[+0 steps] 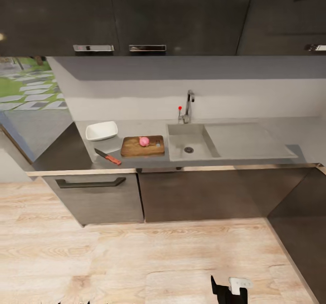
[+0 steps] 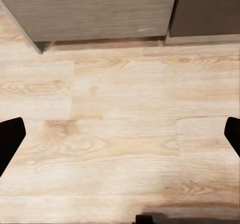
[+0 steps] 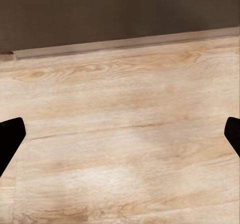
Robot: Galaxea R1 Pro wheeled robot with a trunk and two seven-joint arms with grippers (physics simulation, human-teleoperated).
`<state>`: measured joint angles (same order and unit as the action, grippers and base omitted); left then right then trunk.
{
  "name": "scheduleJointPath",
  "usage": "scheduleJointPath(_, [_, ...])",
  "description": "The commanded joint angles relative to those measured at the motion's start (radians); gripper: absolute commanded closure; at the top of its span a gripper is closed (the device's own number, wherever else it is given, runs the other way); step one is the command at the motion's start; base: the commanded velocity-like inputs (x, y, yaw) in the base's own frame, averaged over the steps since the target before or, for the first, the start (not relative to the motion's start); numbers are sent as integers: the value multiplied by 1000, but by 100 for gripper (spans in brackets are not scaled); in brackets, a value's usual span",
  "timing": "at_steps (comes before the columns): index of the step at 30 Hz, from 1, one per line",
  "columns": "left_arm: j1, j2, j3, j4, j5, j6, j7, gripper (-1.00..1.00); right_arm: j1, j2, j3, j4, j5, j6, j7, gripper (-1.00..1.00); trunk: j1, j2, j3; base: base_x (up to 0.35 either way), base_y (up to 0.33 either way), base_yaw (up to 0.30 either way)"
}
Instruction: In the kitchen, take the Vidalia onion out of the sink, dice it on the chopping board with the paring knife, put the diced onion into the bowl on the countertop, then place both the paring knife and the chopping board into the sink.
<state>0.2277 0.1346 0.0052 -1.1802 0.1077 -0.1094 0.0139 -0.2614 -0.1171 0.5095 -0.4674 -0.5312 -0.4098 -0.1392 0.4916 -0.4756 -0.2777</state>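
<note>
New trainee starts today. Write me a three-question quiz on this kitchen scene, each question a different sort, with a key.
1. True or false: the Vidalia onion lies in the sink.
2. Multiple choice: the paring knife lies on the countertop
A. inside the bowl
B. in front of the bowl, left of the chopping board
C. on the drainboard
3. Fill in: the jaws of the left pincer and the right pincer are both ____ over the wooden floor.

Key:
1. False; it sits on the chopping board.
2. B
3. open
</note>
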Motion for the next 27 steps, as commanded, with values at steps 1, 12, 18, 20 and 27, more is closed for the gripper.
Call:
scheduleJointPath(1, [0, 1, -1, 4, 10, -4, 2, -100, -1, -1, 8, -1, -5, -3, -8, -100, 1, -1, -1, 92, 0, 264])
scheduleJointPath(12, [-1, 2, -1, 29, 10, -10, 3, -100, -1, -1, 7, 3, -6, -3, -8, -100, 1, -1, -1, 163, 59, 234])
scheduleJointPath(18, [-1, 2, -1, 31, 10, -10, 3, -100, -1, -1, 7, 6, -6, -3, -8, -100, 1, -1, -1, 198, 236, 24])
scheduleJointPath(20, [-1, 2, -1, 32, 10, -10, 3, -100, -1, -1, 7, 6, -6, -3, -8, -100, 1, -1, -1, 200, 253, 4])
scheduleJointPath(27, [-1, 2, -1, 32, 10, -10, 3, -100, -1, -1, 7, 9, -6, -3, -8, -100, 1, -1, -1, 200, 256, 1])
